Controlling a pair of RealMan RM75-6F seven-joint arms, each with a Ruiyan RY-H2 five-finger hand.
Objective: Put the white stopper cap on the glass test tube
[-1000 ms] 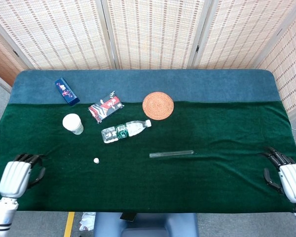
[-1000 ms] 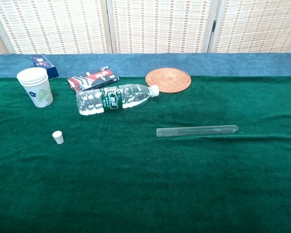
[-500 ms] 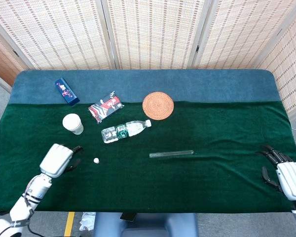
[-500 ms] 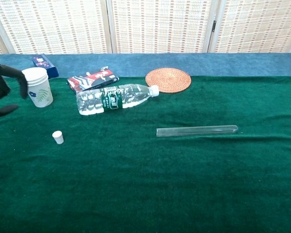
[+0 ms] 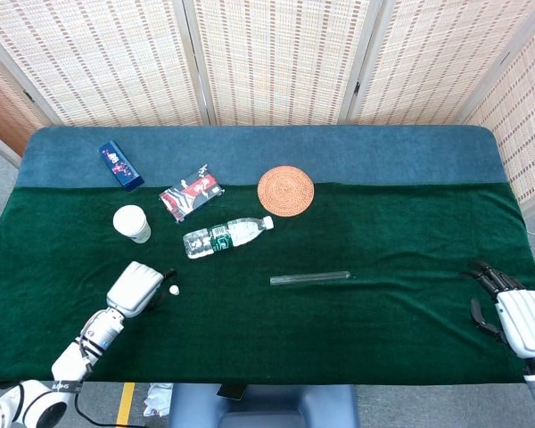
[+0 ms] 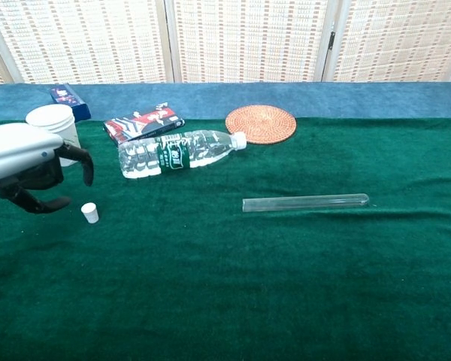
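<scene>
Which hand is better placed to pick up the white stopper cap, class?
Left. The left hand hovers beside the white stopper cap, fingers apart, holding nothing. The right hand hovers at the table's right edge, to the right of the glass test tube.

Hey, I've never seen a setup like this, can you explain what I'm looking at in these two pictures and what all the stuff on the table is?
It is a two-armed robot at a table. One picture looks down from its head, the other forward from its chest. The left robot hand reaches beside a small white stopper cap, fingers apart, holding nothing. The right robot hand hovers open at the table's right edge. On the green cloth lie a glass test tube, a plastic water bottle, a paper cup, a woven coaster, a red packet and a blue box.
</scene>
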